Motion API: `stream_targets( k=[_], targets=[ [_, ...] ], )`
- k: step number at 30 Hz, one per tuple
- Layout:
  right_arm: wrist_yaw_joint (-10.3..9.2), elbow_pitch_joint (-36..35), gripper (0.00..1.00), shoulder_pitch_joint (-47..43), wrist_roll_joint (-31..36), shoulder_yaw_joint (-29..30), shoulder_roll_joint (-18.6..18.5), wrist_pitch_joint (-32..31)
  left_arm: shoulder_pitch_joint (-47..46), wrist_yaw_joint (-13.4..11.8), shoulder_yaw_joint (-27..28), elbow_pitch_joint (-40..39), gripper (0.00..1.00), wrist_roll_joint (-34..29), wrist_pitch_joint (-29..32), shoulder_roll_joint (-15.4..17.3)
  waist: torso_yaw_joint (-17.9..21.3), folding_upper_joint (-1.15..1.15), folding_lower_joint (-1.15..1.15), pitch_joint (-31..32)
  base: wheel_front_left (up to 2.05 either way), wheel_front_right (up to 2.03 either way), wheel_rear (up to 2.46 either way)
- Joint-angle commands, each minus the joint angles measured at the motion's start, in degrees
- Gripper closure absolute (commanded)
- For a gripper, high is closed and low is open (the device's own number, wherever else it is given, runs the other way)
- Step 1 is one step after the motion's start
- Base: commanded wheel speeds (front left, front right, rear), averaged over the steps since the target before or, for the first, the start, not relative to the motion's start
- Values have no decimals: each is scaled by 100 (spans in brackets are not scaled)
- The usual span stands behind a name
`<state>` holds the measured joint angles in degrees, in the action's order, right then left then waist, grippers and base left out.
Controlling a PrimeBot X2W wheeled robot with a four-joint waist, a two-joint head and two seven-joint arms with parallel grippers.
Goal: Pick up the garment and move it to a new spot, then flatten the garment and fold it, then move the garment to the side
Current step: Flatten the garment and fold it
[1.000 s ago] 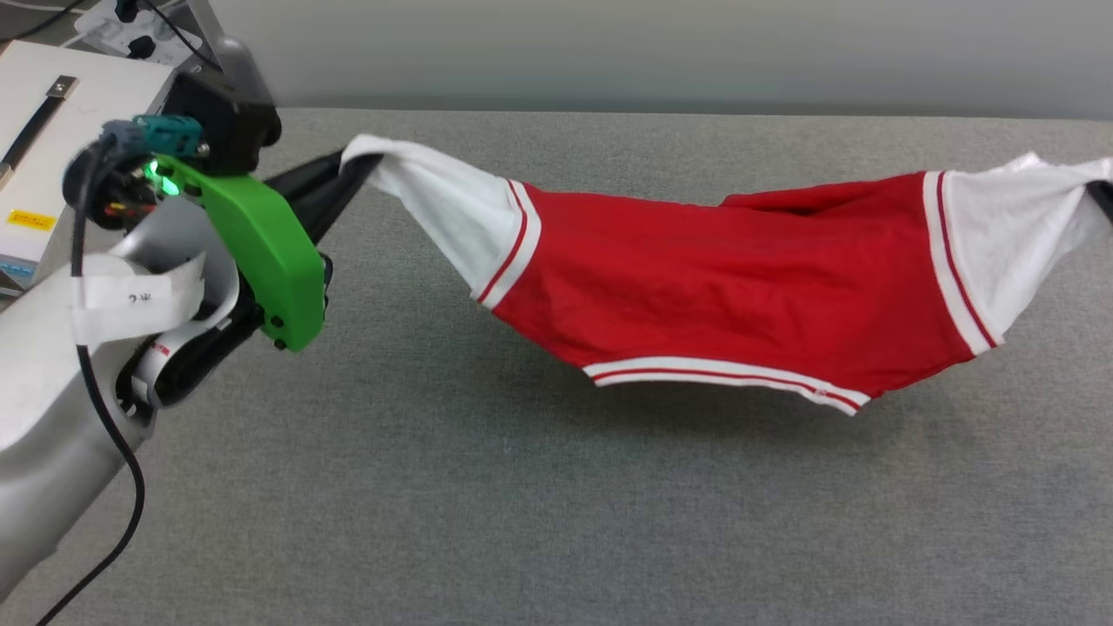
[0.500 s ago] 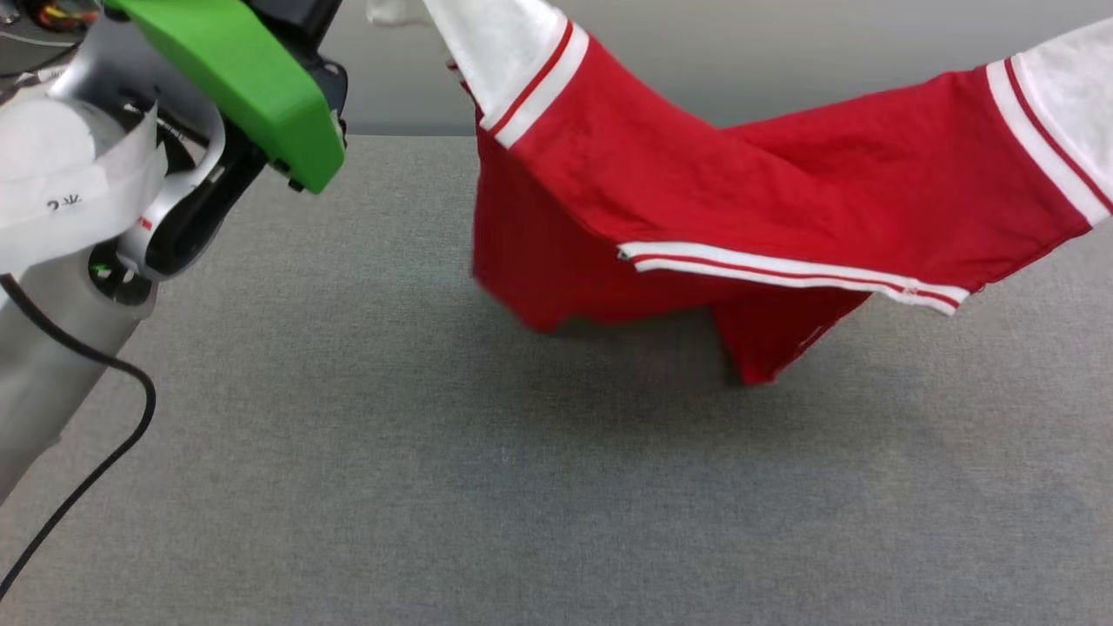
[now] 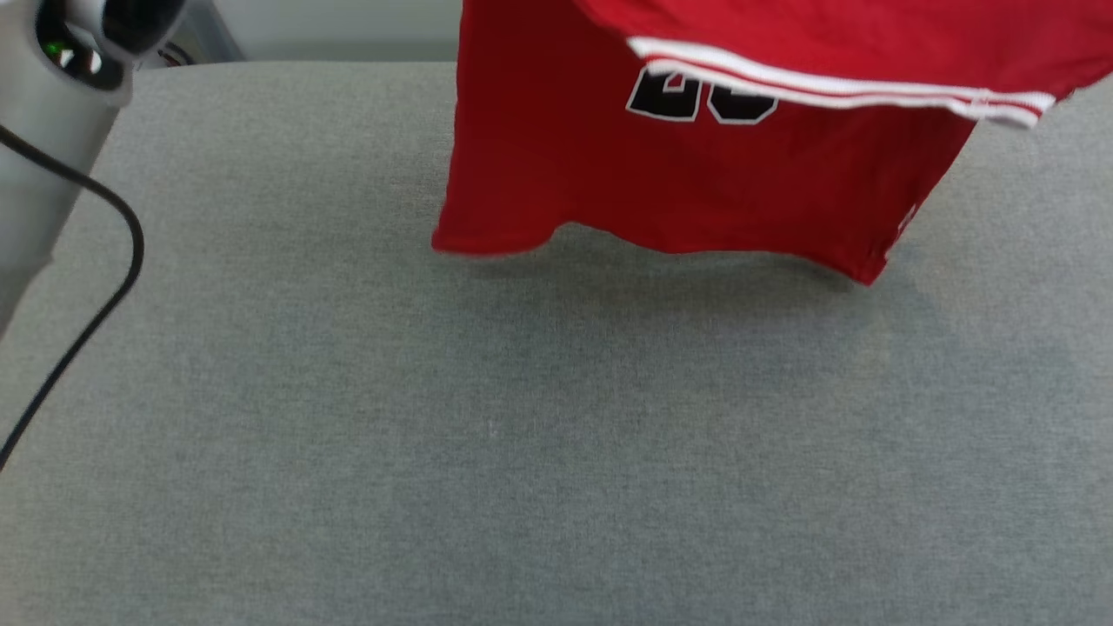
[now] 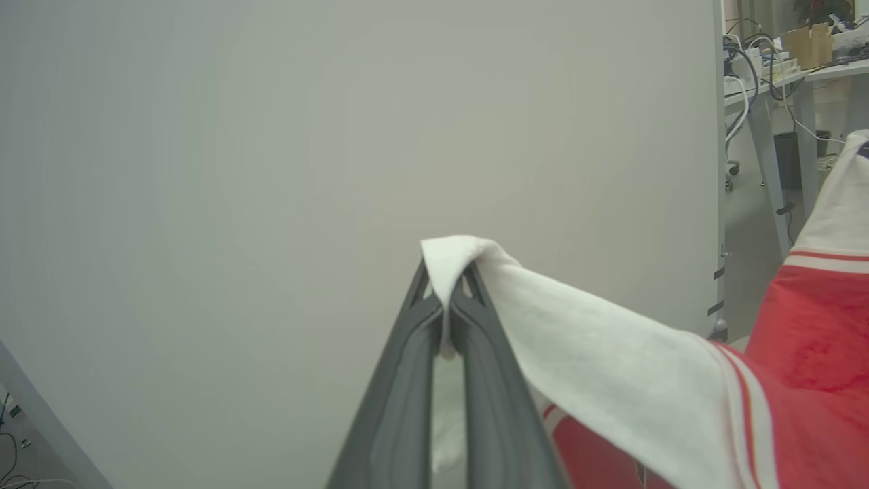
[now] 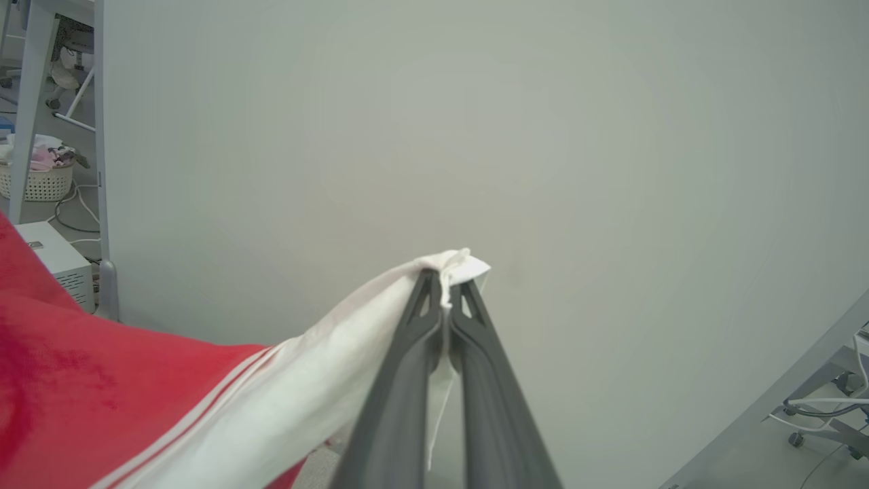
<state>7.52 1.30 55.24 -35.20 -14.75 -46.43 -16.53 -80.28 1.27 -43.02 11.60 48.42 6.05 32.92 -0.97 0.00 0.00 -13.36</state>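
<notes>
Since a second ago the garment [image 3: 696, 183] has gone up. Then it sagged in a low sling between the arms; now its red body hangs like a curtain, with its top past the upper edge of your head view. A fold edged with red-white striped trim [image 3: 835, 87] lies across the front, half covering black white-outlined letters [image 3: 700, 100]. The bottom hem sits close over the grey table [image 3: 522, 435]; you cannot tell whether it touches. Your left gripper [image 4: 447, 292] is clamped on one white sleeve [image 4: 577, 367] and your right gripper [image 5: 445, 288] on the other sleeve [image 5: 339, 367], both before a pale panel [image 4: 271, 170]. A black cable [image 3: 139, 246] trails from the left forearm [image 3: 43, 174].
</notes>
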Motion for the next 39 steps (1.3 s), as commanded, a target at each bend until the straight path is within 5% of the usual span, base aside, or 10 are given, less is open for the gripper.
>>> stream_targets(
  k=[1,13,20,28,39],
  targets=[
    [-3,175,100,404,139,-120,97,76,-295,40,46,211,100,-84,-67,-75,70,0,0,-495,0,0,0],
    [-3,2024,100,3132,793,-914,686,726,-1959,187,272,2061,100,-507,-754,-637,103,0,0,-1497,0,0,0],
    [-3,3000,100,3963,906,-1270,1060,1189,-2301,350,285,2887,100,-570,-1196,-773,140,0,0,-1756,0,0,0],
    [-3,3805,100,3643,583,-1606,1343,1865,-1856,531,155,3356,100,-486,-1725,-807,150,0,0,-1668,0,0,0],
    [-3,4083,100,1830,-24,-2050,1504,2802,114,578,108,3084,100,-196,-2062,-469,154,0,0,-960,0,0,0]
  ],
)
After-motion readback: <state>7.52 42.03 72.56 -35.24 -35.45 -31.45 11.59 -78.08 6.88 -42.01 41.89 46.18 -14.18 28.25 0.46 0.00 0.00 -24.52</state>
